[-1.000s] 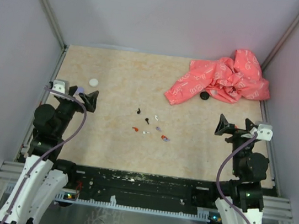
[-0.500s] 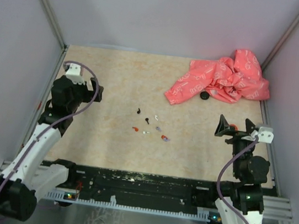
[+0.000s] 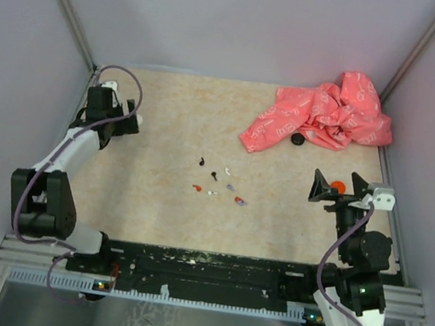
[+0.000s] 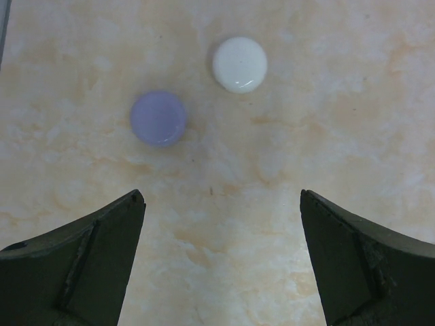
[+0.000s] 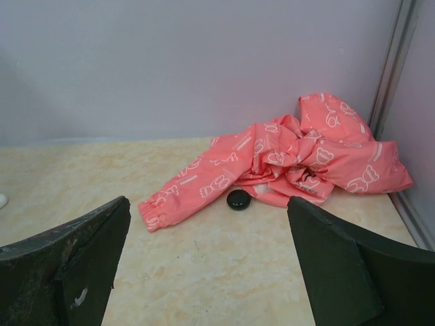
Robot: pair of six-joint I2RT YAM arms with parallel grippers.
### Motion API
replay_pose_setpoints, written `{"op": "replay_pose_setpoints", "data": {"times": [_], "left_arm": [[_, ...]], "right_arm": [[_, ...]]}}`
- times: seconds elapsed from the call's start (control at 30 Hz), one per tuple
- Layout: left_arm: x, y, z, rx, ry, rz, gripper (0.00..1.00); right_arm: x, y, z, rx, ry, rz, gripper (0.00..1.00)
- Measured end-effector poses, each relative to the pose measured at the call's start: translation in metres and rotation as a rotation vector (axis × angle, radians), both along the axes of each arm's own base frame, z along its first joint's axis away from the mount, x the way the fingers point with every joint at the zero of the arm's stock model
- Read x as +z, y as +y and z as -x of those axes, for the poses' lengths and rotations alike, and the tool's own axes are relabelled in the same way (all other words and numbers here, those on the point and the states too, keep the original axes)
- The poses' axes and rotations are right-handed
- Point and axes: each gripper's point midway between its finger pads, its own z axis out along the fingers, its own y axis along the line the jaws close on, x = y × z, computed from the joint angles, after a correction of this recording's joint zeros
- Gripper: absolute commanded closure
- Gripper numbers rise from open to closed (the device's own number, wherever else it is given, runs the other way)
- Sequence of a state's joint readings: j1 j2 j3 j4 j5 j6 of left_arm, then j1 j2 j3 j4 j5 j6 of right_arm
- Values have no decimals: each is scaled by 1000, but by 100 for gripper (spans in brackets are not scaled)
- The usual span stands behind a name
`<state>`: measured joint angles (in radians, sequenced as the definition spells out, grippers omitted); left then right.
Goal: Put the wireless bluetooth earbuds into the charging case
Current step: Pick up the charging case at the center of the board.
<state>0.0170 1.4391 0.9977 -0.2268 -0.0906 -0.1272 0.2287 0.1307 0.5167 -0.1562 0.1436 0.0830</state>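
Several tiny earbuds [image 3: 214, 175] in black, white, purple and red lie scattered at the middle of the table. My left gripper [image 3: 126, 121] is open and empty at the far left. It points down at a slant, just short of a white round disc [image 4: 239, 64] and a purple round disc [image 4: 158, 118]; its jaws [image 4: 221, 197] stand wide apart over bare table. My right gripper [image 3: 335, 188] is open and empty at the right, well away from the earbuds. In its wrist view the gripper [image 5: 208, 202] faces a black round disc [image 5: 238, 199].
A crumpled pink cloth [image 3: 321, 117] lies at the back right, with the black disc [image 3: 298, 139] at its front edge. Grey walls and metal rails [image 3: 79, 111] close in the table on the sides and back. A small orange-red spot [image 3: 338, 185] shows between the right fingers.
My left arm has lowered and turned its gripper, bringing it just short of the white and purple discs. My right gripper has shifted only slightly. The earbuds have not moved.
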Motion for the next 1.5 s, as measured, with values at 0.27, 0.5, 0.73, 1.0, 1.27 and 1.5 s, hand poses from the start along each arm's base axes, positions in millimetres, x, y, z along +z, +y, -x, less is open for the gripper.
{"op": "replay_pose_setpoints", "data": {"times": [0.27, 0.5, 0.73, 1.0, 1.27, 1.5], "left_arm": [[-26, 45, -21, -5, 100, -19, 2], [-57, 64, -38, -98, 186, -47, 6], [-96, 72, -40, -179, 280, -43, 9], [-105, 70, -43, -242, 301, -39, 12], [-105, 68, -51, -281, 292, -43, 20], [-108, 63, -48, -314, 303, -29, 26]], "right_arm": [[-5, 9, -1, 40, 7, 7, 2], [-6, 15, 0, 67, 7, 14, 2], [-7, 24, 1, 110, 8, 17, 2], [-7, 24, 1, 109, 7, 24, 2], [-7, 27, 2, 120, 6, 25, 2], [-6, 27, 2, 121, 5, 29, 2]]}}
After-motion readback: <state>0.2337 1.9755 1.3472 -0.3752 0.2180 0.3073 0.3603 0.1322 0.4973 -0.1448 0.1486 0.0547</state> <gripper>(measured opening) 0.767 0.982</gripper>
